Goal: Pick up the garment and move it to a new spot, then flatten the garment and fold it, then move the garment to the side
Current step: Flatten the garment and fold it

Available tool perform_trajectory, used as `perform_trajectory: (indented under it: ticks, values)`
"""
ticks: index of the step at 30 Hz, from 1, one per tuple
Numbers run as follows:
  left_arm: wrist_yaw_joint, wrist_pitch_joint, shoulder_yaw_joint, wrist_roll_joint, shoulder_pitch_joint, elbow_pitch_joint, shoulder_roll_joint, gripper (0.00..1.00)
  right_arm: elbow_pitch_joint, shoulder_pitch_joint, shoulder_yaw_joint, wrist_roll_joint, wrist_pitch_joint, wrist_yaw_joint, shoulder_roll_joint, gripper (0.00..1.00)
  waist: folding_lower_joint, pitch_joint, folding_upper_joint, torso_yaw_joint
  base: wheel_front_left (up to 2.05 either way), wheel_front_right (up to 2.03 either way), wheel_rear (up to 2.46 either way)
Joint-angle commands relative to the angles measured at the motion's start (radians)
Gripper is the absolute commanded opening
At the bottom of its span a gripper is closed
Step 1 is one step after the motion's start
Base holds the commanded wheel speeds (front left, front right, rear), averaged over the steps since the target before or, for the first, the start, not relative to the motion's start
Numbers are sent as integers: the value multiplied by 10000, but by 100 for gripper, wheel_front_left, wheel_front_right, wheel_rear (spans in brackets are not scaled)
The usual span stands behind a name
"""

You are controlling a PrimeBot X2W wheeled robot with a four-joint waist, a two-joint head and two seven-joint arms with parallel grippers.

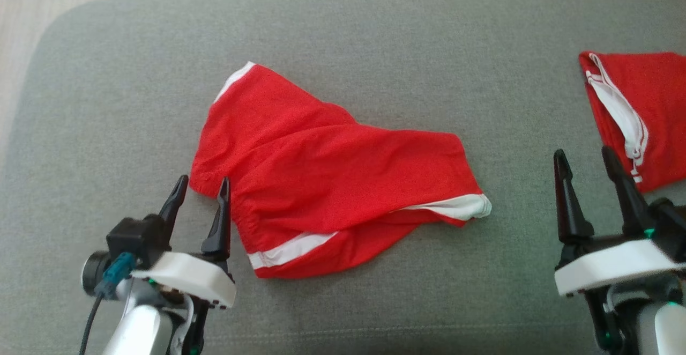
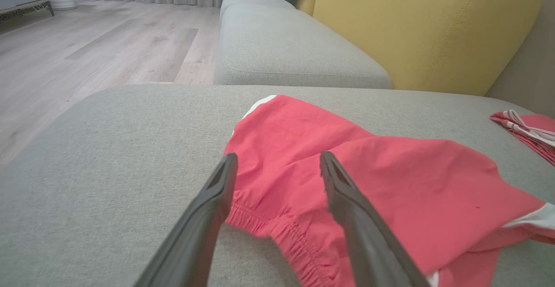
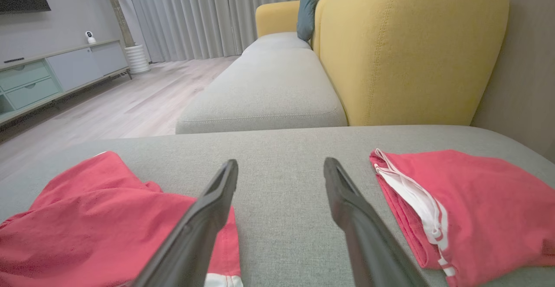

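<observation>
Left hand [image 1: 202, 184]: spread wide, with nothing clamped in it; I have it at the near left corner of the red shorts [image 1: 332, 178].
Left fingers [image 2: 204, 217]: on my left wrist camera they straddle the gathered elastic waistband [image 2: 282, 230], one finger on each side; I cannot tell whether either tip touches the cloth.
Right hand [image 1: 584, 156]: also spread wide and empty, over bare grey fabric between the two red pieces; as far as I can see it touches neither.
Red shorts: in the middle of the grey sofa cushion [image 1: 107, 76], rumpled rather than flat, with one layer lapped over another. White stripes show along the near edge and at the right tip, and a white edge shows at the far left corner.
Second red garment [image 1: 643, 113]: on the right side of the same cushion, well apart from the shorts. It lies flatter, with white trim and a cord along its left edge.
Backrest [image 3: 412, 48]: yellow, rising behind the cushion, with a teal pillow [image 3: 308, 5] further along it.
Floor [image 2: 108, 40]: pale wood, beyond the cushion's left end.
</observation>
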Motion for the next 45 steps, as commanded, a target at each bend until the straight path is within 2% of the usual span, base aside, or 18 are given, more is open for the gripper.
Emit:
perform_trajectory:
  ticks: [1,11,20,32,38,45]
  values:
    - [50,2,383,-61,-210,-316,225,100,-439,31,197,-38,66,39,-62,100,0,-141,0,111,0,0,0]
    - [425,-565,699,96,394,-966,481,100,-507,458,225,-49,192,39,-62,100,0,-721,0,157,0,0,0]
    - [798,-468,679,313,1150,-1835,668,100,-662,880,321,-26,348,39,-62,100,0,-1120,0,163,0,0,0]
    - [916,-275,567,348,1200,-2073,761,100,-731,864,328,8,398,39,-62,100,0,-1029,0,183,0,0,0]
    - [608,274,88,317,992,-2000,776,100,-756,793,353,29,407,39,-62,100,0,-849,0,189,0,0,0]
    - [-214,2108,-1192,-114,638,-1060,406,100,-726,590,483,34,399,39,-62,100,0,-354,0,72,0,0,0]
